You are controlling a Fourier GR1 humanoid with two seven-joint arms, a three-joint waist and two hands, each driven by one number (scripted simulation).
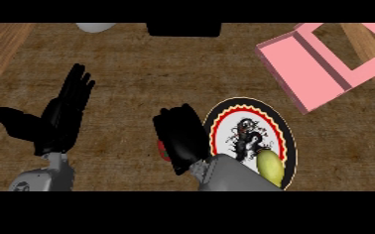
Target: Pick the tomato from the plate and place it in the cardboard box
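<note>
Our right hand (181, 138) curls down over the tomato (162, 150) just left of the plate (284, 138), with the pink cardboard box (311, 72) away toward the worktop's far right corner.

Right robot hand (181, 136) curled over a red tomato (161, 150) just left of the patterned plate (282, 129), yellow-green fruit (270, 167) on the plate's lower edge, pink box (311, 67) open at upper right, left robot hand (62, 111) open, fingers up, on the brown bench (161, 69)
</note>
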